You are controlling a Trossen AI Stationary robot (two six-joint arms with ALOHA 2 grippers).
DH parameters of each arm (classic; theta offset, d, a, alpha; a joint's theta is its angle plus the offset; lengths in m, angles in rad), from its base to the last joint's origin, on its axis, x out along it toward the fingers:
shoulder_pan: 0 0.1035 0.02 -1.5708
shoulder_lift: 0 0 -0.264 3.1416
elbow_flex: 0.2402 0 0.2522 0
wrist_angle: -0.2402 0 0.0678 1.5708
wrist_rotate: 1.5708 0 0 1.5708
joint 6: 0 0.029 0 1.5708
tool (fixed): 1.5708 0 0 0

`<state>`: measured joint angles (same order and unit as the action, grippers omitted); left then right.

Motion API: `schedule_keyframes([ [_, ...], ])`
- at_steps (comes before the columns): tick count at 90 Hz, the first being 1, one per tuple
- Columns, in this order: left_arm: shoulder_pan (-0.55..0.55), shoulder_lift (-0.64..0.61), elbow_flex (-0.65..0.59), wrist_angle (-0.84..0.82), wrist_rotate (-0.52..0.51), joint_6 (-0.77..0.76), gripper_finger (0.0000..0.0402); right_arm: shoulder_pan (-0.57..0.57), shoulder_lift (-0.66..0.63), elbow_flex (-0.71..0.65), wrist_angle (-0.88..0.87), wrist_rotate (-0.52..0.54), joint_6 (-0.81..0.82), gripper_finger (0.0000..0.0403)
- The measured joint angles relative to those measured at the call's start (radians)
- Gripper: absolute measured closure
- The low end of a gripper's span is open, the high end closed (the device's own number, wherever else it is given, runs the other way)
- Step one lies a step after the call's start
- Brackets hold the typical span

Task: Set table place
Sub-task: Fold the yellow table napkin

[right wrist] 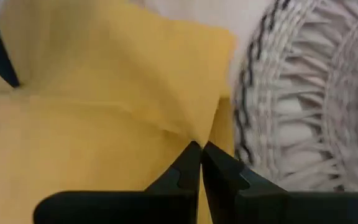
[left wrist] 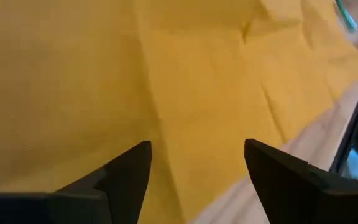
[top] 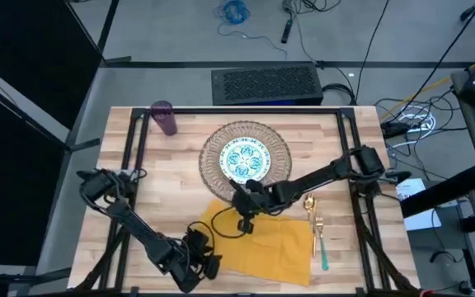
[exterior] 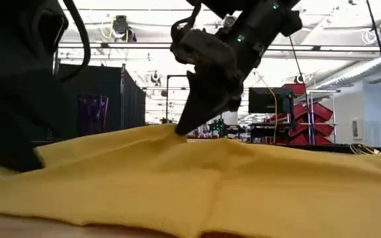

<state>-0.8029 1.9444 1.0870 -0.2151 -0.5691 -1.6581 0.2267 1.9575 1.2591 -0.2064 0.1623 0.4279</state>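
The mustard-yellow napkin [top: 262, 239] lies spread and creased on the table's near middle. Just beyond it sits the round woven mat [top: 280, 142] with the teal-patterned plate [top: 244, 155] on it. The gold fork [top: 320, 235] and spoon [top: 309, 206] lie right of the napkin. A purple cup [top: 165, 117] stands at the far left. My right gripper [top: 242, 205] is shut on the napkin's far edge beside the mat [right wrist: 303, 106]. My left gripper [top: 209, 260] is open low over the napkin's near left part [left wrist: 197, 74]. My right gripper pinches the napkin's far edge [right wrist: 194, 134] between its two fingertips, close to the mat's rim. The fingers slant down from the far right. The cloth rises to a small peak at the tips [exterior: 177, 129], and the rest lies on the table. My left gripper's fingers [left wrist: 126, 174] straddle the cloth; I cannot tell whether they touch it.
The table's thin black frame [top: 130, 157] runs along both sides under the arms. Bare wood shows left of the napkin and around the cup. A dark box [top: 264, 82] and cables lie on the floor beyond the far edge.
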Motion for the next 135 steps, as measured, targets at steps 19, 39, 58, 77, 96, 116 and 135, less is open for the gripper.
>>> schedule_keyframes([
  [19,0.006,0.038,0.005,0.057,0.069,-0.004,0.0158,-0.026,0.005,0.000,-0.025,-0.009,0.001,0.0403],
  [39,0.005,0.037,0.004,0.058,0.071,-0.008,0.0158,-0.049,0.006,0.000,-0.065,-0.013,0.000,0.0403],
  [58,-0.020,0.037,0.004,0.062,0.125,-0.055,0.0158,-0.033,-0.007,0.000,-0.055,-0.034,0.009,0.0403],
  [77,-0.151,0.038,0.003,0.052,0.088,-0.322,0.0158,0.060,-0.040,0.000,-0.044,-0.141,0.070,0.0403],
  [96,-0.219,0.038,0.003,-0.065,-0.012,-0.506,0.0158,0.081,-0.025,0.001,0.016,-0.196,0.038,0.0403],
  [116,-0.195,0.037,0.003,-0.078,-0.004,-0.489,0.0158,0.061,0.024,0.000,0.010,-0.269,0.052,0.0403],
  [135,-0.194,0.038,0.002,-0.093,-0.026,-0.483,0.0158,0.076,0.027,0.000,0.011,-0.369,0.003,0.0403],
])
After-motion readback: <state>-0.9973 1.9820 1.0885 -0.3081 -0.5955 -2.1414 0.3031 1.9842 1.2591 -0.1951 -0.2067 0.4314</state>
